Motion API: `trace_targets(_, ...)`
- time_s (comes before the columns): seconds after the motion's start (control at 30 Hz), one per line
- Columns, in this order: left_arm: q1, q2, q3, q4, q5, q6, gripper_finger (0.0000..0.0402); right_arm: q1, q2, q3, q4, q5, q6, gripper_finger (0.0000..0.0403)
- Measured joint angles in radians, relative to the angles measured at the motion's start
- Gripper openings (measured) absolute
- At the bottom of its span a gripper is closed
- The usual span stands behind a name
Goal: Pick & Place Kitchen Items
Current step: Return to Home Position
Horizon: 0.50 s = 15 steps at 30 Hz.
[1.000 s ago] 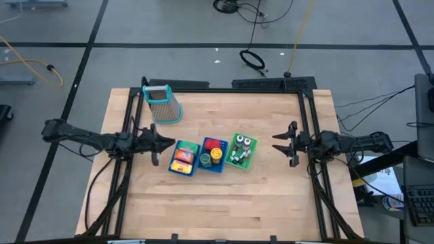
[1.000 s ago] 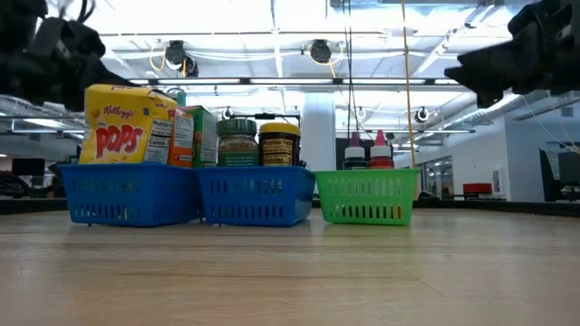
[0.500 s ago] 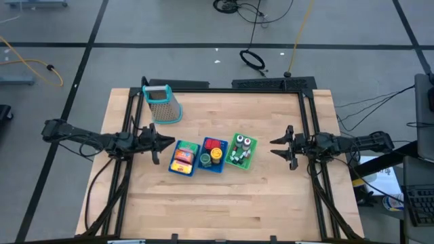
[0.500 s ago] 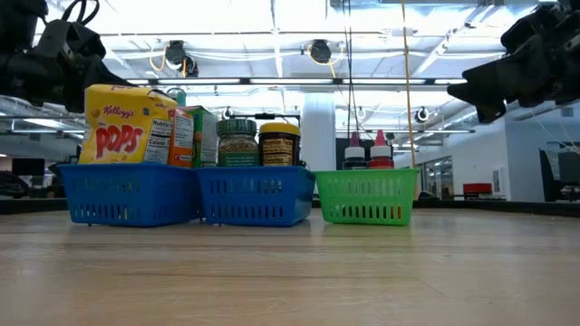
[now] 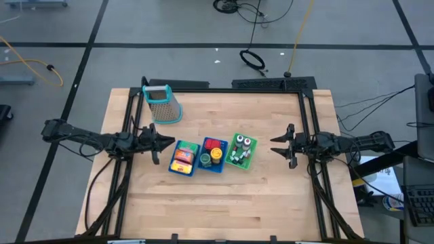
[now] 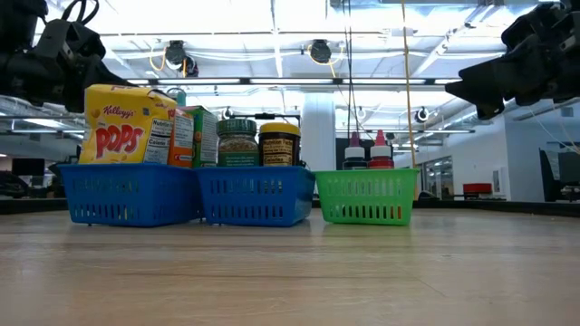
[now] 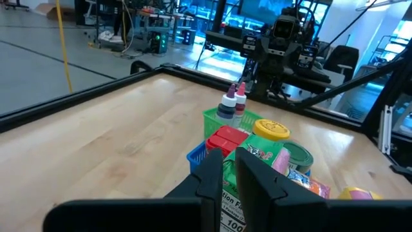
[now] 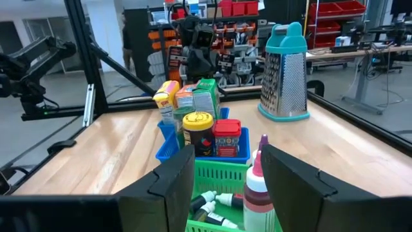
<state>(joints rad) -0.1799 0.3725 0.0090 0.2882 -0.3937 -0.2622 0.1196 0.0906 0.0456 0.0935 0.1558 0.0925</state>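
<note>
The kitchen items stand in three small baskets side by side at the table's middle. The left blue basket [image 5: 182, 158] holds a yellow box [image 6: 118, 127] and a green carton [image 6: 205, 134]. The middle blue basket [image 5: 212, 155] holds a red can [image 8: 226, 137] and a yellow-lidded jar [image 8: 197, 132]. The green basket [image 5: 241, 150] holds small bottles [image 7: 232, 106]. My left gripper [image 5: 170, 144] hovers shut just left of the left blue basket, pointing level at it. My right gripper [image 5: 274, 145] hovers open to the right of the green basket, with nothing between its fingers.
A metal grater [image 5: 163, 104] with a teal handle stands at the table's far left. A black frame [image 5: 271, 84] runs along the table's far edge and down both sides. Bare wood [image 5: 224, 203] lies in front of the baskets.
My right gripper's fingertips have dipped a little, and its fingers stay open. The baskets and their contents have not moved.
</note>
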Motion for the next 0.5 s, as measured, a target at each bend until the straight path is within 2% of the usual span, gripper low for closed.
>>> trace_targets(0.2,0.000,0.000,0.000,0.000,0.000,0.000,0.0040,0.001,-0.003,0.000,0.001,0.000,0.000,0.0171)
trace_targets(0.37,0.000,0.000,0.000,0.000,0.001,-0.001,0.0040,-0.008,-0.089,0.000,-0.022,-0.036,0.000,0.0171)
trace_targets(0.5,0.000,0.000,0.000,0.001,0.001,-0.005,0.0040,-0.008,-0.087,0.000,0.035,-0.056,0.001,0.0171)
